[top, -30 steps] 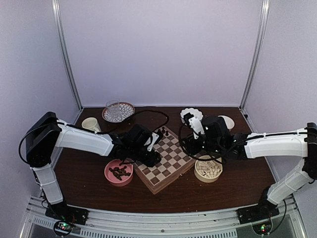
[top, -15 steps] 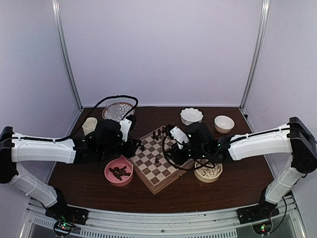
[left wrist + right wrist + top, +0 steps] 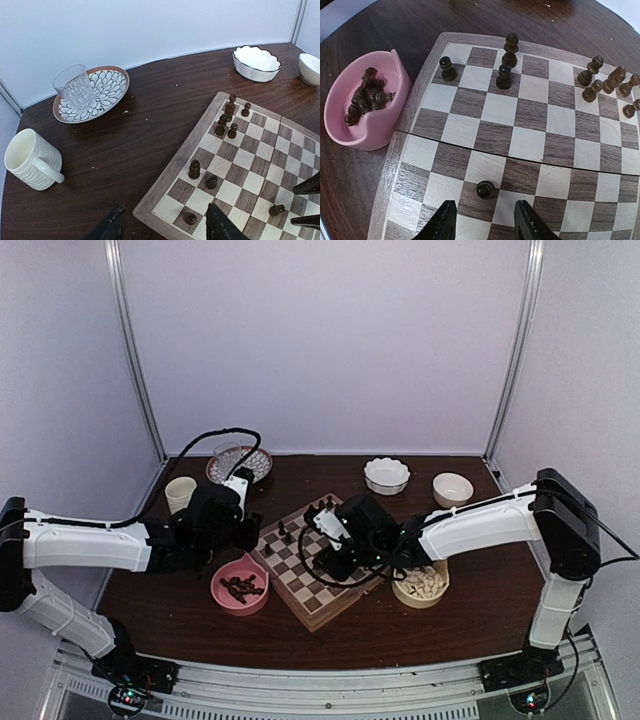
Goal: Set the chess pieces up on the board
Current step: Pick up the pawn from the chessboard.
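The board (image 3: 300, 592) lies turned at an angle in the middle of the table. Several dark chess pieces stand on it: a cluster (image 3: 227, 119) near its far corner and a few along the left side (image 3: 194, 169). My left gripper (image 3: 165, 230) is open over the board's near-left corner, empty, with a dark pawn (image 3: 190, 218) standing between its fingers' line. Above the board's middle, my right gripper (image 3: 485, 222) is open, and a lone dark pawn (image 3: 485, 189) stands just ahead of its fingertips. More dark pieces lie in a pink bowl (image 3: 365, 141).
A tan bowl (image 3: 400, 592) with cream-white pieces sits right of the board. A white mug (image 3: 32, 159), a glass (image 3: 74, 86) on a patterned plate (image 3: 110, 85), a scalloped white bowl (image 3: 256, 62) and a small white bowl (image 3: 311, 67) stand along the far side.
My left gripper has drawn back leftward off the board's middle to its left corner. My right gripper has swung left from the tan bowl to over the board.
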Robot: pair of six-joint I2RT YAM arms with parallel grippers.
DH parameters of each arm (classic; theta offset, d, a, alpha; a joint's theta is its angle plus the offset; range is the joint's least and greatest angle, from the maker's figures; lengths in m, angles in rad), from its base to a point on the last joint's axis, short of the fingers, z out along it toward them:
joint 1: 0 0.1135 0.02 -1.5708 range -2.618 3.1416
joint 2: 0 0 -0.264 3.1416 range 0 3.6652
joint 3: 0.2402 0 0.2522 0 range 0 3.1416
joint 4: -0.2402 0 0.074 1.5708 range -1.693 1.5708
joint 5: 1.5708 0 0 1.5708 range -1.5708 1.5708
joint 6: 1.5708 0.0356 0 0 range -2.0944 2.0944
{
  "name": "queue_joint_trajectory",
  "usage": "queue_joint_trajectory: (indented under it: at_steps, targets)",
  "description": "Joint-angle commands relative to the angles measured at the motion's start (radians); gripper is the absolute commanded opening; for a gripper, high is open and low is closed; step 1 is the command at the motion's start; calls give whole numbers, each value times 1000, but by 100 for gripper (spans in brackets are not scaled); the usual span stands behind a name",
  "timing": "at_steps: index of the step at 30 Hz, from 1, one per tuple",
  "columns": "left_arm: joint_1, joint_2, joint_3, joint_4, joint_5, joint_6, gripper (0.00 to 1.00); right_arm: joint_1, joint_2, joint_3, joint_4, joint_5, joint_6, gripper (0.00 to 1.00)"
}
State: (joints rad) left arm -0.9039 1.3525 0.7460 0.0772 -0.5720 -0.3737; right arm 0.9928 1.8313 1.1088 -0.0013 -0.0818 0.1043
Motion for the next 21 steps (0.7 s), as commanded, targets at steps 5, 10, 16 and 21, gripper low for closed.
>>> queue_joint_trajectory:
  at_steps: [5,10,16,21]
  targets:
    - [2,-12,-1,35,-26,-1,56,6,77,83,-59,-7,2,37]
    - [0,-13,3,29,-29,2,57,7,100,105,-73,-1,-1,33]
    - [-3,-15,7,24,-23,6,57,7,113,122,-86,13,-6,29]
    - [-4,-15,9,21,-21,16,57,8,121,133,-98,34,-8,22]
